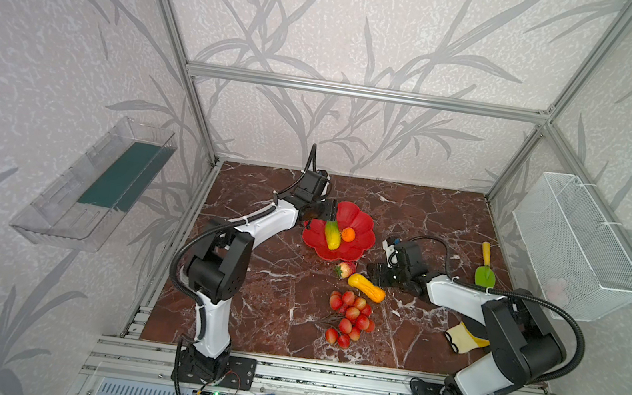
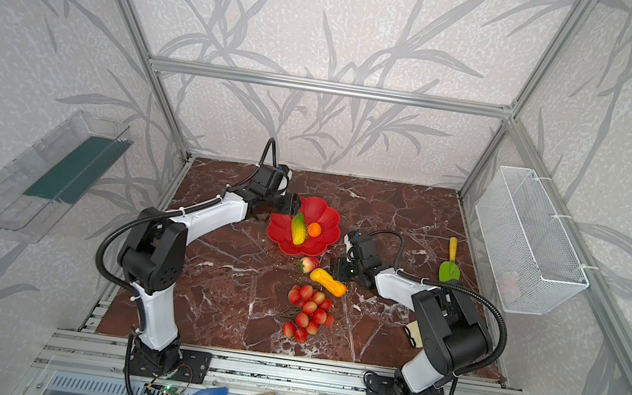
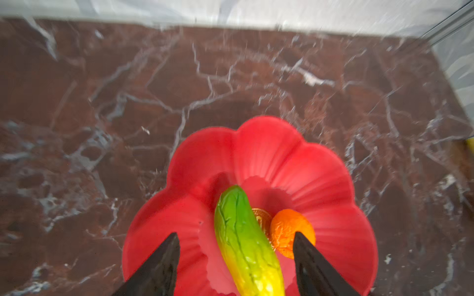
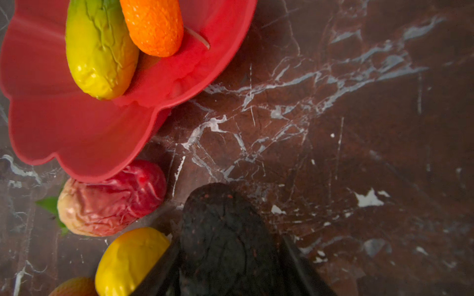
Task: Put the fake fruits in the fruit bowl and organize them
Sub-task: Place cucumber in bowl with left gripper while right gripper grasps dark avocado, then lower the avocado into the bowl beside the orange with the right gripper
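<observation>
- Right gripper sits low on the table with the dark avocado between its jaws. They flank it closely on both sides, but black on black hides whether they press it yet.
- Its long axis runs straight out from the wrist, in line with the fingers.
- Left gripper hangs over the bowl's left side, jaws apart and holding nothing. The green-yellow oblong fruit lies loose between them.
- The room is an aluminium-framed cell with leaf-patterned walls. A white wire basket hangs on the right wall, away from the work.
- The work surface is a glossy, flat brown marble tabletop, open between the avocado and the bowl.
- The red flower-shaped fruit bowl lies near the right gripper, ahead and toward the left arm. I judge the right arm the natural carrier, needing only a lift and a short reach over the near rim.
- The bunch of red berries lies on the table, well short of the bowl.
- The yellow-orange oblong fruit lies just beside the right gripper.
- The strawberry is tucked against the bowl's near rim, close to the carry path.
- The small orange ball rests in the bowl beside the green-yellow fruit.
</observation>
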{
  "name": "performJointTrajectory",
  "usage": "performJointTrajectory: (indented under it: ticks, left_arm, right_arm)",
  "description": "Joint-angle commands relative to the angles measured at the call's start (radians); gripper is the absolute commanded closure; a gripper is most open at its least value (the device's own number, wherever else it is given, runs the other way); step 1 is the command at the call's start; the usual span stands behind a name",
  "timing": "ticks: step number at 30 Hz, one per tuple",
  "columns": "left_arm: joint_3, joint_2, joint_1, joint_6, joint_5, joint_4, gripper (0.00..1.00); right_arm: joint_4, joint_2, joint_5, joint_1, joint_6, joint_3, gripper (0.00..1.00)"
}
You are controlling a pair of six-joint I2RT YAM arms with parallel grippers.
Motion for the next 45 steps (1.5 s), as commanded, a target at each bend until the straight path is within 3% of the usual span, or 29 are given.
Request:
performJointTrajectory:
  ticks: [1, 6, 10, 21, 29, 32, 36, 45]
  left_arm:
    - [-0.069, -0.17, 0.006, -0.016, -0.062, 0.099, 0.27]
    - [-0.37, -0.404, 0.021, -0.089, -0.124, 0.355, 0.25]
    - [-0.553, -0.539, 0.038, -0.141, -0.153, 0.436, 0.22]
    - [-0.724, -0.631, 0.045, -0.262, -0.082, 0.327, 0.22]
    - [-0.804, -0.673, 0.04, -0.306, 0.001, 0.323, 0.24]
    - [-0.812, -0.663, 0.027, -0.316, 0.027, 0.315, 0.24]
    - [-0.808, -0.63, -0.011, -0.321, 0.036, 0.325, 0.25]
    - [-0.721, -0.524, -0.169, -0.292, 0.036, 0.234, 0.27]
  right_arm:
    - [-0.038, -0.034, 0.067, 0.004, -0.016, 0.015, 0.55]
    - [-0.089, -0.171, 0.164, 0.003, -0.074, 0.022, 0.6]
    - [-0.094, -0.204, 0.151, 0.004, -0.11, 0.095, 0.6]
    - [-0.023, 0.165, 0.051, 0.03, -0.121, 0.461, 0.61]
    - [-0.065, 0.37, 0.087, 0.031, -0.173, 0.638, 0.59]
    - [-0.096, 0.424, 0.081, 0.033, -0.176, 0.689, 0.54]
    - [-0.097, 0.426, 0.062, 0.034, -0.168, 0.697, 0.36]
    - [-0.025, 0.197, 0.107, 0.033, -0.16, 0.57, 0.17]
